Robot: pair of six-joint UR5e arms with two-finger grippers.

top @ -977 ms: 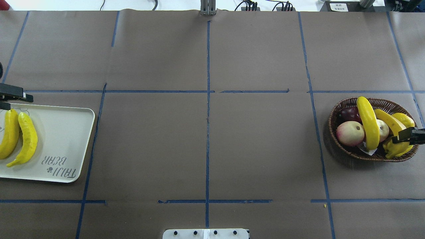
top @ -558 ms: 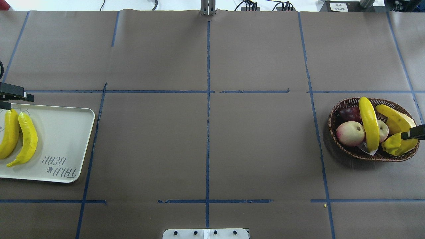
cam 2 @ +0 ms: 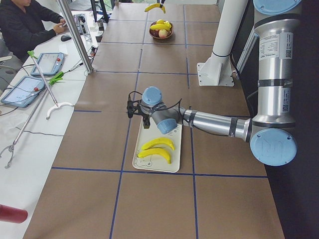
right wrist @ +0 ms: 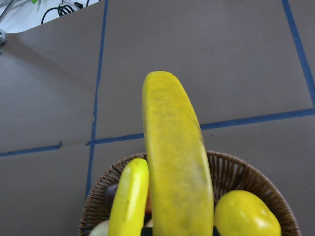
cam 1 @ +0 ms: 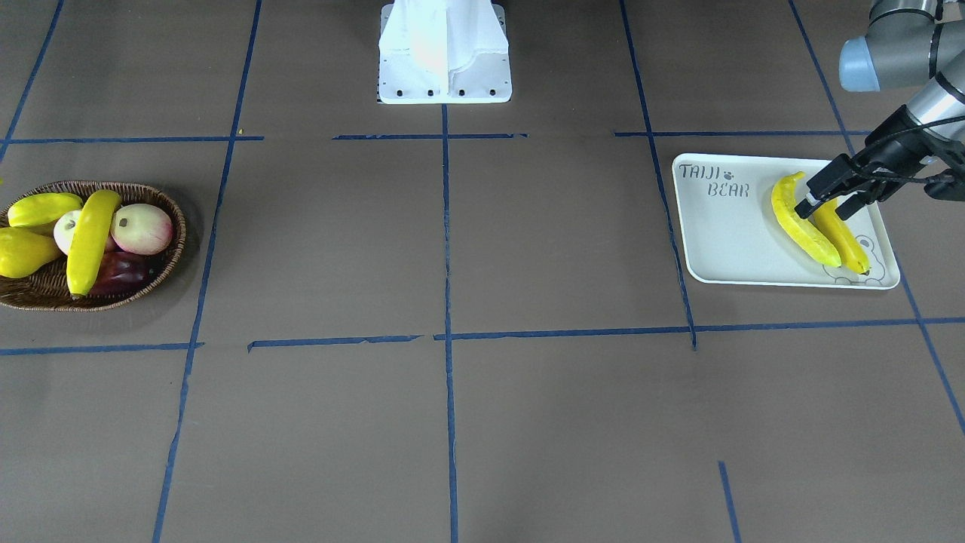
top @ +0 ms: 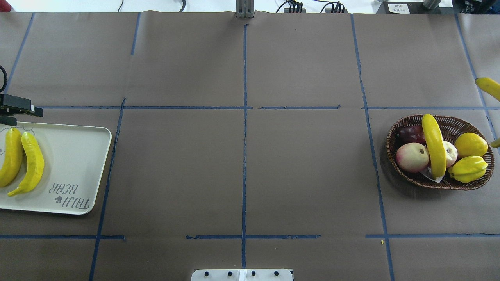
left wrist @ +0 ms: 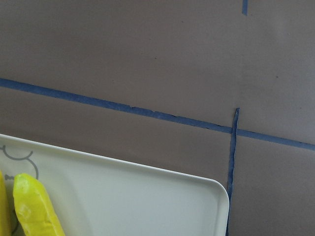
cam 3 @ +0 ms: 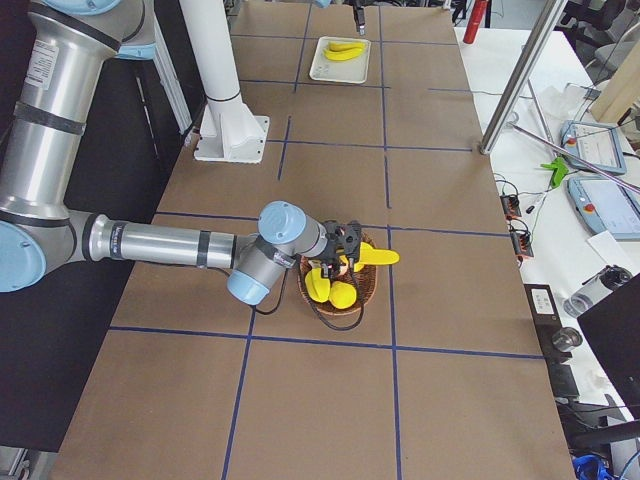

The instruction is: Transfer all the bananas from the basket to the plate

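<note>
Brown paper covers a long table (top: 175, 175), ruled into large squares by strips of blue tape (top: 245, 117), in a workroom under flat, even light that throws only soft shadows. A white bench (cam 2: 30, 149) runs along one long edge of the table. It carries two tablets (cam 2: 48, 63), loose black cables (top: 297, 7) and a grabber stick (cam 2: 42, 77) with a green tip. A metal post (cam 2: 75, 35) rises at that same edge. A person in black (cam 2: 25, 25) sits at the bench near the table's far corner. Beyond the opposite long edge the ground (cam 2: 299, 209) is black.
</note>
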